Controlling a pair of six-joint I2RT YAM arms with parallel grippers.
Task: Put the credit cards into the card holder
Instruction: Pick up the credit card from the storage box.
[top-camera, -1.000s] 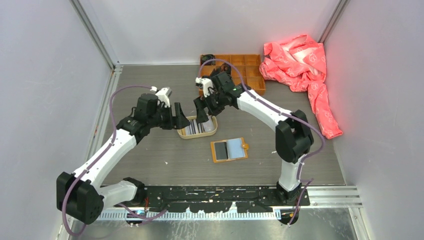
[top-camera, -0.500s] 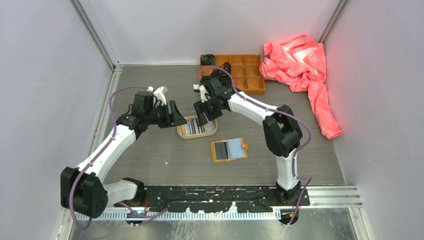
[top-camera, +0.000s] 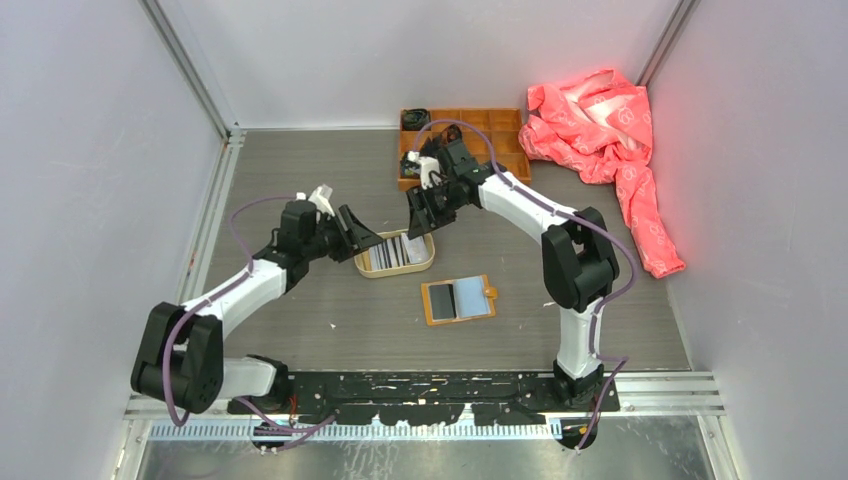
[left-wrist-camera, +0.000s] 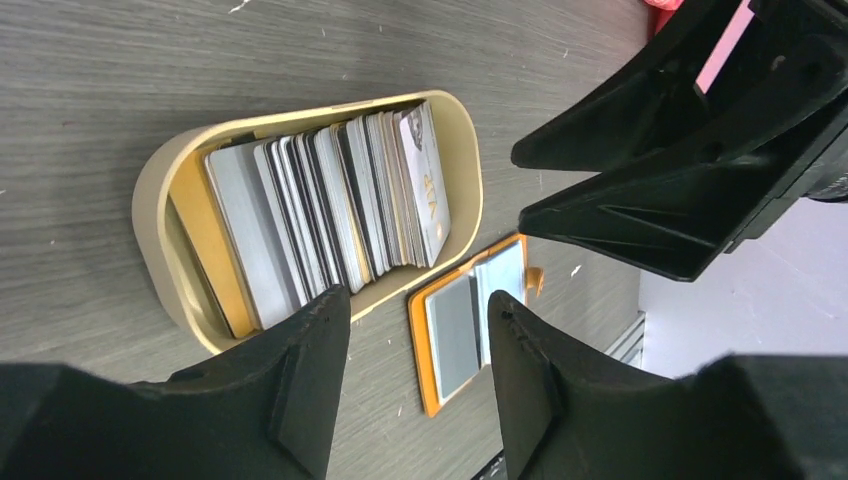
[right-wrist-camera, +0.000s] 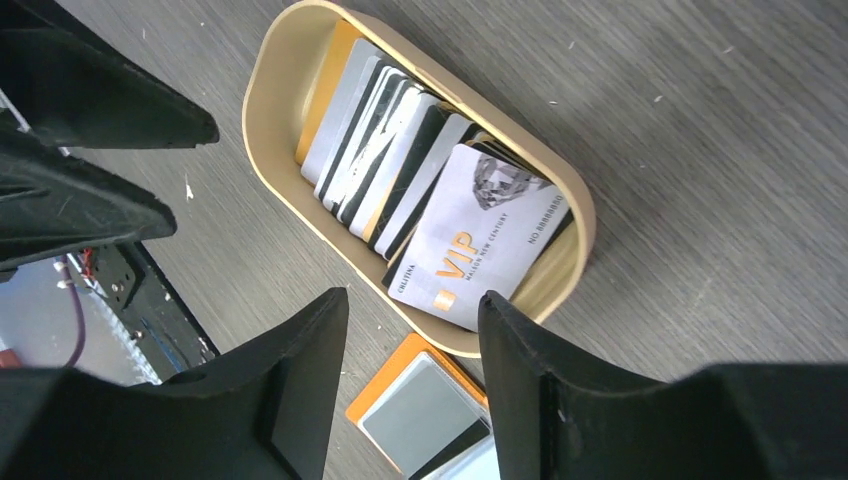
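Where walls (top-camera: 90, 150) enclose it, the table (top-camera: 320, 320) bears the card holder (top-camera: 458, 299).

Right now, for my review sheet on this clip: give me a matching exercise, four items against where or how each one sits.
Items:
1. credit cards
2. card holder
3. compartment box
4. pink cloth

Places or states:
A. lying open on the table
B. crumpled in the far right corner
C. stacked in the oval tan tray
D. at the far edge, divided into cells

Pairs: 1-C, 2-A, 3-D, 4-B
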